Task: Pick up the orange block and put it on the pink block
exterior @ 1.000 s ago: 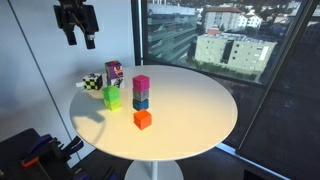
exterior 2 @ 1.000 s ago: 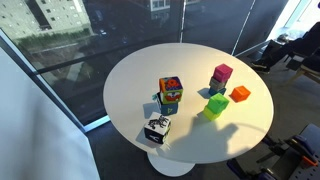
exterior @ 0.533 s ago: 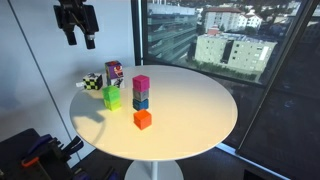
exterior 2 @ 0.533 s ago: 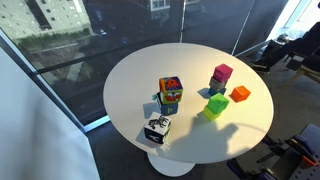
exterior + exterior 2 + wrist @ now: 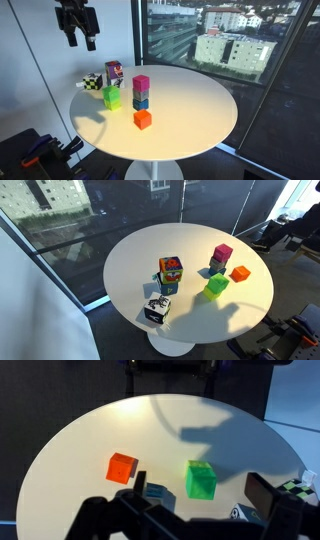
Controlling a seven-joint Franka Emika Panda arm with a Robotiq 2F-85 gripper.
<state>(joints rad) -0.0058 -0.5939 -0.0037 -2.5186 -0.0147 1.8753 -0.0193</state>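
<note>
The orange block (image 5: 143, 119) lies alone on the round white table, toward its near side; it also shows in the other exterior view (image 5: 240, 274) and in the wrist view (image 5: 122, 467). The pink block (image 5: 141, 84) sits on top of a grey cube on a blue cube (image 5: 141, 102), just behind the orange block, and shows in the other exterior view too (image 5: 222, 253). In the wrist view this stack is mostly hidden behind my fingers. My gripper (image 5: 80, 40) hangs high above the table's edge, open and empty, far from both blocks; its fingers spread wide in the wrist view (image 5: 200, 488).
A lime green cube (image 5: 112, 97) (image 5: 201, 479) stands beside the stack. Two stacked multicoloured patterned cubes (image 5: 114, 72) (image 5: 170, 274) and a black-and-white cube (image 5: 92, 82) (image 5: 157, 309) stand further along. The white table (image 5: 190, 110) stands by a large window.
</note>
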